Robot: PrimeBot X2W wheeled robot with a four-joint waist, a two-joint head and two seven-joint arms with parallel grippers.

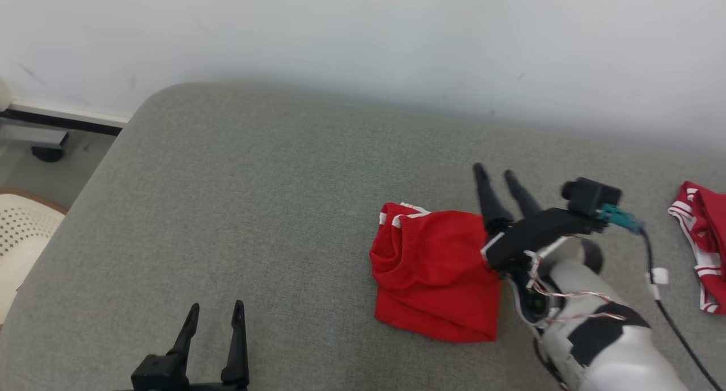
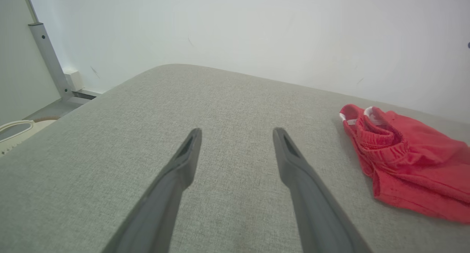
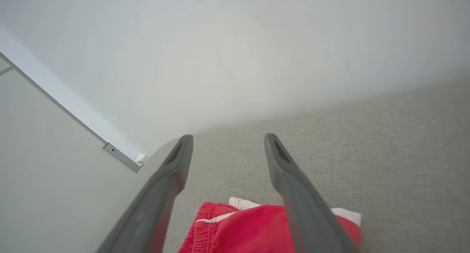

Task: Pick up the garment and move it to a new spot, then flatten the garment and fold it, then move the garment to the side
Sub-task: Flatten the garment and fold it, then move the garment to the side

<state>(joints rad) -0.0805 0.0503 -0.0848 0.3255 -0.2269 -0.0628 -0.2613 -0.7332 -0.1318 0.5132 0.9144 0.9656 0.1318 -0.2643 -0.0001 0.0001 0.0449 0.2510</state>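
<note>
The garment (image 1: 434, 272) is a pair of red shorts with white trim, lying folded in a compact block on the grey surface right of centre. In the left wrist view the garment (image 2: 407, 161) lies at the right, and in the right wrist view the garment (image 3: 253, 229) sits low between the fingers. My right gripper (image 1: 499, 174) stands open just above the garment's far right corner, holding nothing. Down at the near left, my left gripper (image 1: 216, 310) is open and empty, well apart from the garment.
A second red and white garment (image 1: 703, 243) lies at the right edge of the grey padded surface (image 1: 255, 209). A white wall runs behind it. A cream perforated chair (image 1: 20, 238) stands off the left edge, beside a dark floor fitting.
</note>
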